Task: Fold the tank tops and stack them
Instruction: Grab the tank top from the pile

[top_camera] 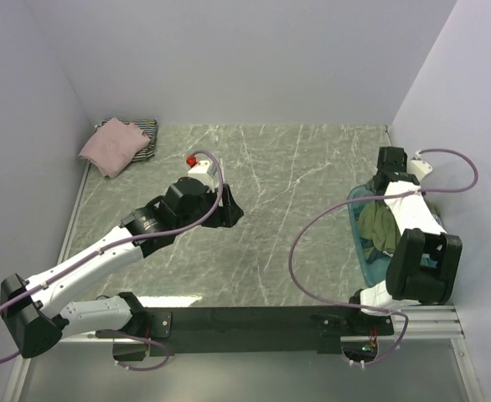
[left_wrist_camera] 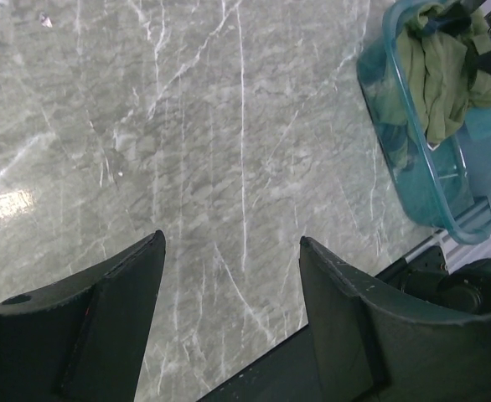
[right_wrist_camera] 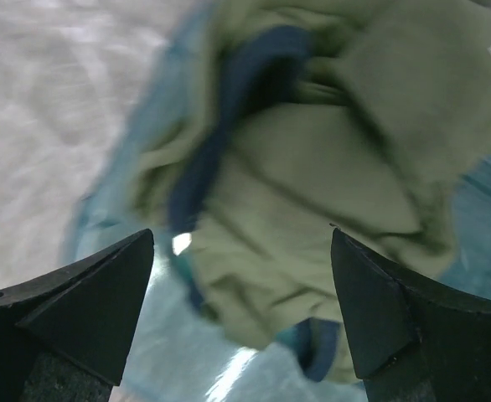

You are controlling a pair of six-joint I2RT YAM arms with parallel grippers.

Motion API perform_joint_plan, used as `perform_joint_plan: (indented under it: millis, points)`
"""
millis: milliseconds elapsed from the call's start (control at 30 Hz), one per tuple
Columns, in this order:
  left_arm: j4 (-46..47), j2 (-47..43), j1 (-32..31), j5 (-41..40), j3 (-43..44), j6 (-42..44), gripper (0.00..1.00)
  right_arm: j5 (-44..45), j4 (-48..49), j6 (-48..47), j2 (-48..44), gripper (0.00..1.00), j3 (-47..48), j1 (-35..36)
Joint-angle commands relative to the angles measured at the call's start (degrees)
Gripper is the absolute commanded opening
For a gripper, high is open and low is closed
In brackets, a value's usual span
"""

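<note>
At your 3 o'clock: olive tank top (top_camera: 380, 224) bunched in the tub (top_camera: 356, 222), long axis 12-to-6. Your right gripper (right_wrist_camera: 241, 241) is spread wide and left gripper (left_wrist_camera: 231, 244) is partly open.

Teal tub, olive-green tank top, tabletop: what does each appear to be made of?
Teal tub: translucent plastic, glossy; the cloth shows dimly through its wall. Olive-green tank top: soft matte fabric, probably a cotton-like knit; it crumples into loose folds. Tabletop: grey-green marble look with white veins and a slight sheen; real stone or printed laminate cannot be told.
</note>
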Motion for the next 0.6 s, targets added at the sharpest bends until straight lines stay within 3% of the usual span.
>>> perform_joint_plan:
  millis: [0,367,467,567]
  points:
    - [0.8,0.0,0.5,3.9,0.1,1.2,0.71,5.9,2.7,2.9,0.3,0.93,-1.9,-2.6]
    - [-0.1,3.1,1.2,6.8,1.7,1.7,0.70,-0.1,7.6,2.4,13.9,0.89,-0.9,-9.2]
    - [-0.5,3.5,1.6,6.8,2.5,1.9,0.70,-1.3,7.8,2.4,15.1,0.76,-0.3,-9.3]
    - [-0.9,4.2,2.0,6.8,3.6,1.9,0.70,-1.0,5.1,2.7,13.2,0.27,1.5,-9.3]
